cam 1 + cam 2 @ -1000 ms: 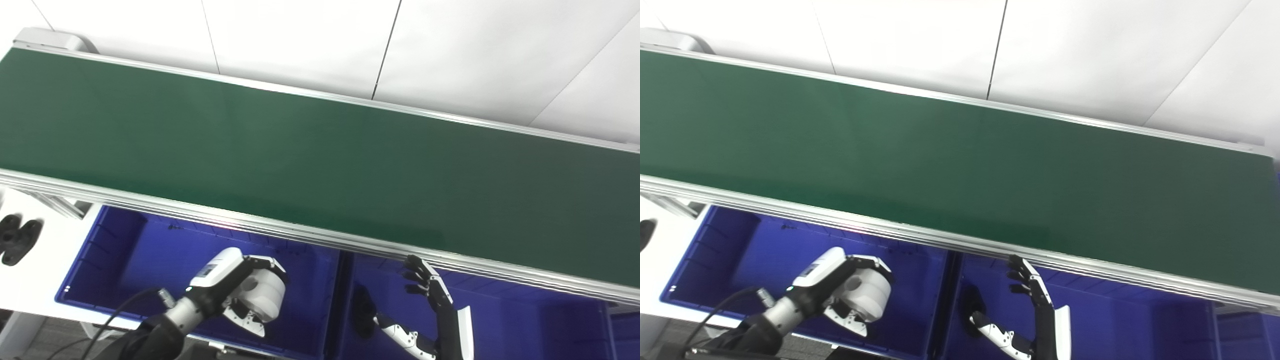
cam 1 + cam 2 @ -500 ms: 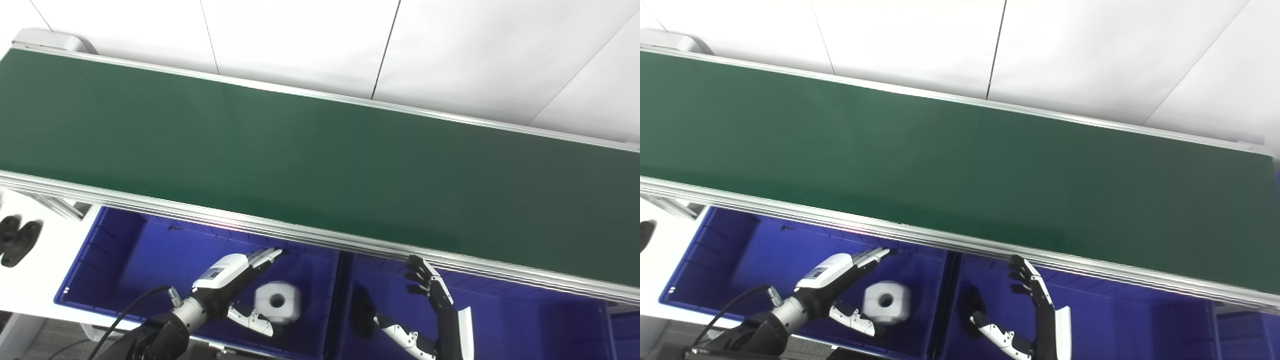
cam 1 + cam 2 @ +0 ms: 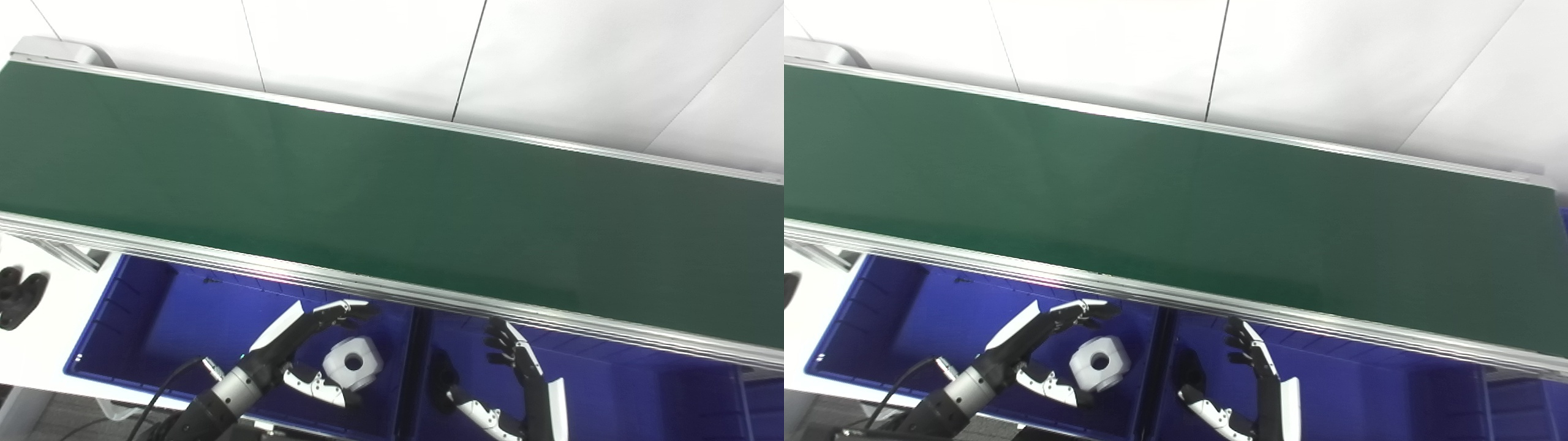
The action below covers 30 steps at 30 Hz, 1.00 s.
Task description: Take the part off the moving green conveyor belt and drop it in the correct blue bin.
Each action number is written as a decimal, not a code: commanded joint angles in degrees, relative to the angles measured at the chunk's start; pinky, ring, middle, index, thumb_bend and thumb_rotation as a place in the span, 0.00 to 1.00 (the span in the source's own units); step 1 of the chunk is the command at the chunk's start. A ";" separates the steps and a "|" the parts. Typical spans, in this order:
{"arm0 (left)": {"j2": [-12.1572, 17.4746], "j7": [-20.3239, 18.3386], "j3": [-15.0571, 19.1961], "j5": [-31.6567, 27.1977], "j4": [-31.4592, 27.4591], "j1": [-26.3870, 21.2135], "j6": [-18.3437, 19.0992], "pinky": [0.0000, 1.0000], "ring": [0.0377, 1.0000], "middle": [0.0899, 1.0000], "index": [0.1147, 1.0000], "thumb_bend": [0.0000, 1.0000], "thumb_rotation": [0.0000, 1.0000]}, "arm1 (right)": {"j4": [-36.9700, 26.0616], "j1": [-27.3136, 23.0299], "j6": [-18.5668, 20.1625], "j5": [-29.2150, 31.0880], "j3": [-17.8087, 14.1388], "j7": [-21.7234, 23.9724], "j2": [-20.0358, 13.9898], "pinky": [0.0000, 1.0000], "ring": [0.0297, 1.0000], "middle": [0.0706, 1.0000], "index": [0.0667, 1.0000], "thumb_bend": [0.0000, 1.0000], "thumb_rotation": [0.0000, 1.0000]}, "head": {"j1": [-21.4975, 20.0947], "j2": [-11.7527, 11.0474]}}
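Resting in the left blue plastic bin (image 3: 141, 318), white blocky part with a round hole (image 3: 353, 362) beside the left hand (image 3: 300, 349), fingers spread; right hand (image 3: 520, 386) likewise spread.

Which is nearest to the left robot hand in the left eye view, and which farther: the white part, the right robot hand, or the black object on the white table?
From the left robot hand:
1. White part, just right of it in the left blue bin.
2. Right robot hand, over the neighbouring bin.
3. Black object, far left on the white table.
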 commanded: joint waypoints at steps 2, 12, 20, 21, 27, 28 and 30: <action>-0.11 0.06 1.42 -1.80 -1.67 0.91 -2.11 0.71 0.76 0.78 0.74 0.80 0.22 | -0.21 -0.23 -2.66 -1.50 0.94 -2.02 0.77 0.65 0.73 0.76 0.80 0.76 0.47 | -1.23 -0.39; -2.69 -8.77 9.63 -7.17 -0.77 1.53 -2.11 0.72 0.78 0.81 0.78 0.77 0.20 | 2.15 -0.95 -2.59 -4.76 -0.01 -1.29 4.40 0.66 0.73 0.77 0.80 0.77 0.50 | -8.66 -1.38; -8.27 -22.27 20.12 -11.13 0.81 1.77 -2.11 0.73 0.79 0.82 0.80 0.77 0.18 | 2.25 -0.46 -2.57 -7.75 -3.65 1.69 7.35 0.66 0.73 0.76 0.81 0.77 0.55 | -8.95 -0.76; -8.94 -23.79 21.41 -11.42 1.06 1.70 -2.11 0.73 0.79 0.82 0.80 0.77 0.18 | 2.20 -0.37 -2.57 -7.98 -4.02 2.05 7.66 0.66 0.73 0.76 0.81 0.77 0.56 | -8.30 -0.73; -12.28 -31.15 27.47 -12.29 2.10 1.44 -2.11 0.72 0.79 0.82 0.79 0.78 0.12 | 2.61 -0.68 -2.64 -7.92 -4.05 1.48 7.79 0.67 0.74 0.77 0.82 0.77 0.55 | -7.00 -0.31; -12.86 -32.14 28.23 -12.41 2.07 1.54 -2.11 0.72 0.79 0.82 0.79 0.78 0.12 | 2.70 -0.80 -2.64 -7.95 -3.91 1.27 7.60 0.67 0.74 0.77 0.82 0.77 0.56 | -6.48 -0.44; -13.88 -33.64 29.38 -12.17 1.94 1.67 -2.11 0.72 0.79 0.82 0.79 0.78 0.11 | 2.65 -0.76 -2.65 -7.83 -3.93 1.30 7.29 0.67 0.74 0.77 0.82 0.78 0.58 | -5.32 -0.39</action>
